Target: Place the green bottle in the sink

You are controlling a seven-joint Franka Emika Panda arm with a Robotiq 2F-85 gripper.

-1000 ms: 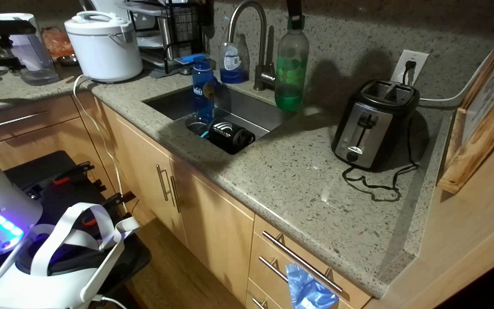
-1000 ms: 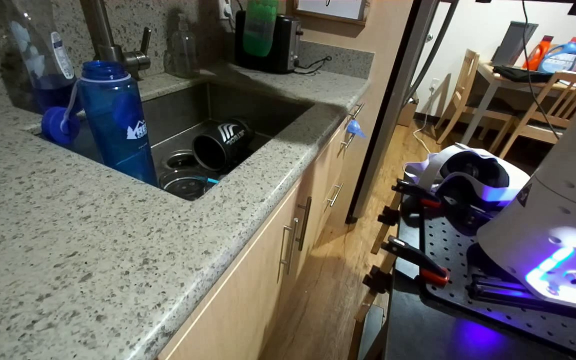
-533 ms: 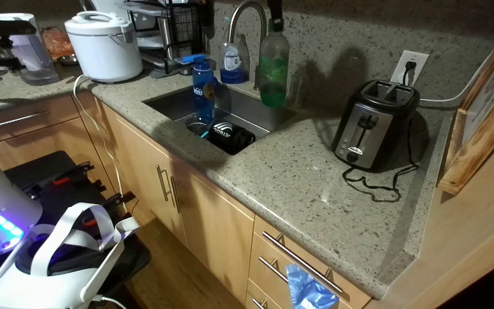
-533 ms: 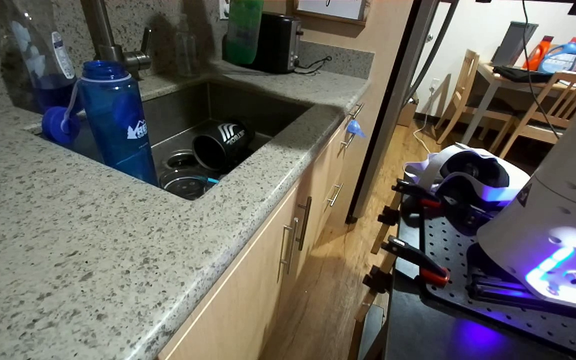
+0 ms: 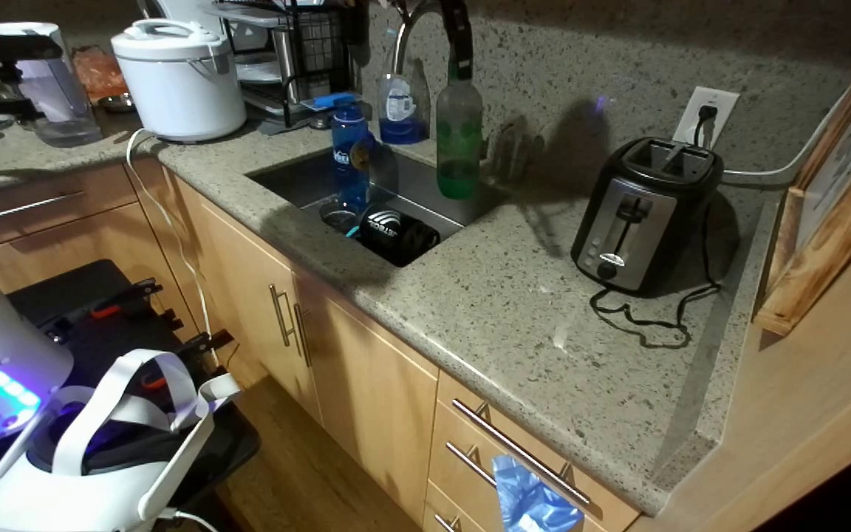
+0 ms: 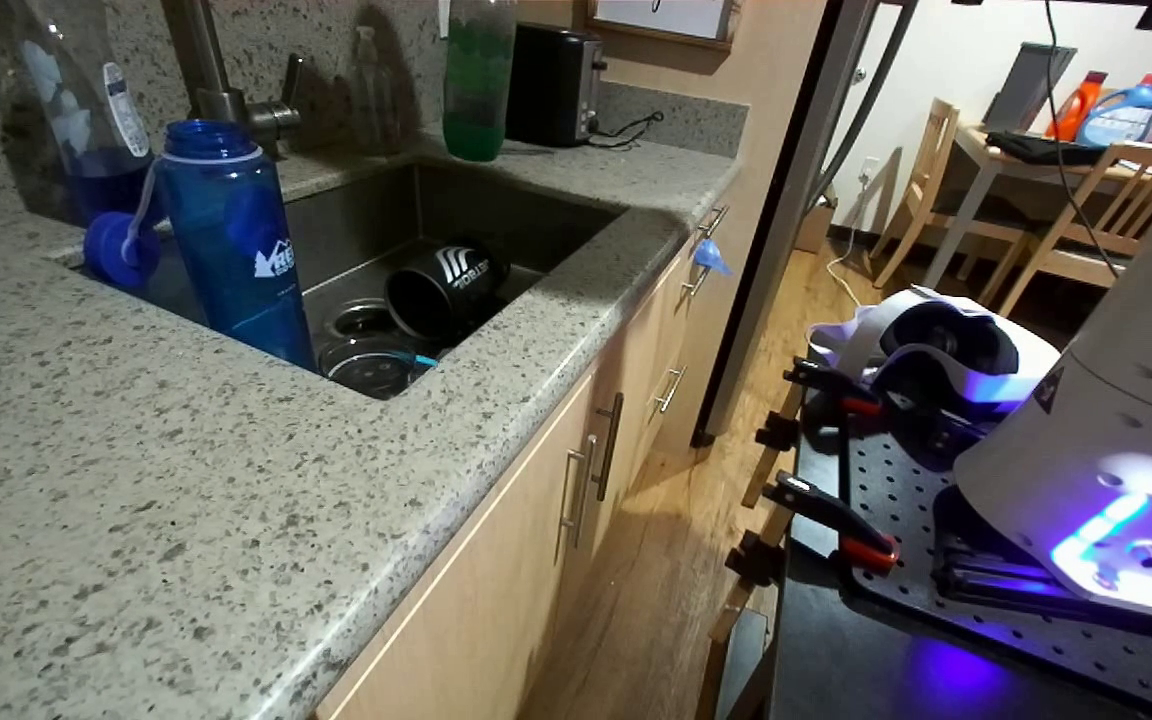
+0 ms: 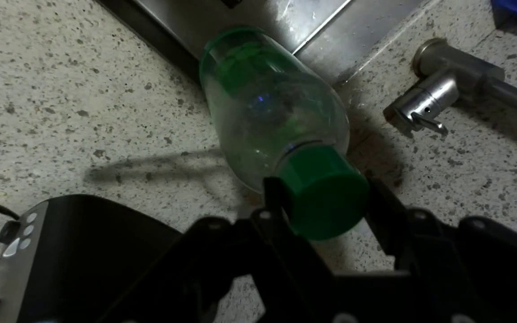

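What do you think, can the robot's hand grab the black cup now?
Probably not yet: the hand is full, gripping the green bottle. Nothing seems to lie on the cup in the sink, though.

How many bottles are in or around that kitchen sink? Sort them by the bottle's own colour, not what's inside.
Green: 0
Blue: 1 (the water bottle standing in the sink)
Clear: 3 (the bottle with green liquid; the soap bottle with blue liquid; the pump bottle)
Total: 4

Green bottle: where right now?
Wrist view, mid-frame: the green bottle, cap clamped in the pincer, is left of the faucet, visually overlapping the sink.
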